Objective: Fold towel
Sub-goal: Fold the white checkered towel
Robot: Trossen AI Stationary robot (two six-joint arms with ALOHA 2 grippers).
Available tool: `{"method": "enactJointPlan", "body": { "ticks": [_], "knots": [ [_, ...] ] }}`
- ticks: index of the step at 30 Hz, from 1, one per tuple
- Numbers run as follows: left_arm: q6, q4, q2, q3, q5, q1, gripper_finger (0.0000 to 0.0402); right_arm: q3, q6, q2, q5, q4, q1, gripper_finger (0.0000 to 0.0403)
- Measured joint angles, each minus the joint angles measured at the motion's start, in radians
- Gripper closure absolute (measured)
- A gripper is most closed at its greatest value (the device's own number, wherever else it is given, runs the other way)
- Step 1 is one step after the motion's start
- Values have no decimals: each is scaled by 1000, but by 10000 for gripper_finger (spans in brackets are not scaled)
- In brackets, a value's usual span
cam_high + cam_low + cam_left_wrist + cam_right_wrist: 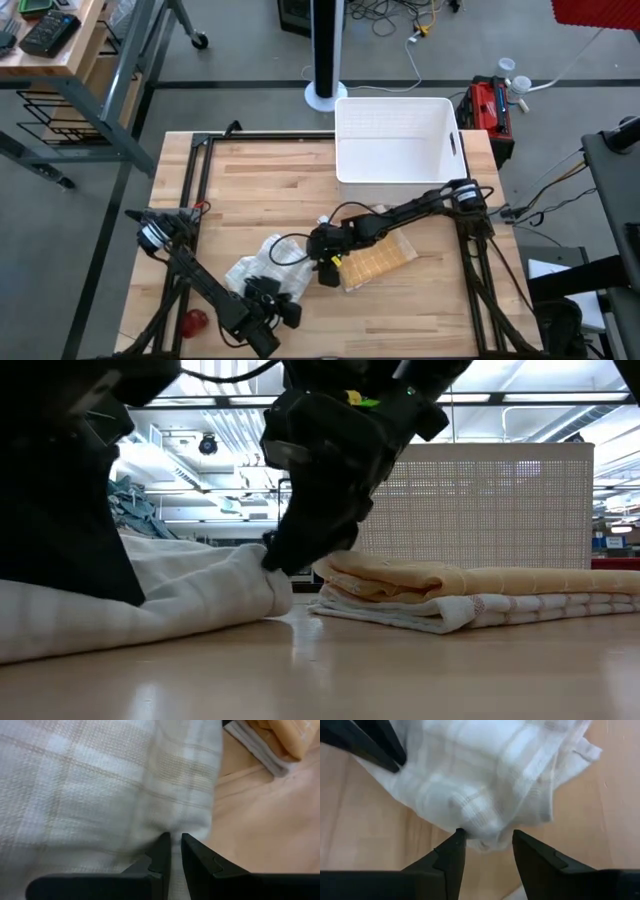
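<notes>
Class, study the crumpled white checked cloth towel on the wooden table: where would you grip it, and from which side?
Grip the crumpled white checked cloth towel at its loose bunched edge facing the folded yellow towel, coming from that side. There the right gripper stands open, and the fabric likely bunches thick enough to pinch.

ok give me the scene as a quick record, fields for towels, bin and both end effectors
white towel: crumpled, near table's front left
folded towels: yellow one stacked on a white one, right of the white towel
bin: white, at table's back edge
left end effector: shut on white towel's edge
right end effector: open, fingers either side of the white towel's edge
table: wood
</notes>
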Motion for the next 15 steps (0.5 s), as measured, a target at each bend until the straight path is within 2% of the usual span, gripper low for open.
{"method": "enactJointPlan", "body": {
  "ticks": [6, 8, 12, 15],
  "knots": [
    [0, 33, 28, 1, -13, 7, 365, -60, -30, 0, 0, 158, 0, 263],
    [0, 36, 29, 1, -13, 8, 365, -77, -35, 1, -1, 177, 0, 291],
    [0, 36, 29, 1, -11, 8, 365, -96, -84, 1, 1, 178, -4, 384],
    [2, 36, 29, 1, 19, 5, 365, -99, -96, -8, 6, 147, -4, 394]
  ]
}}
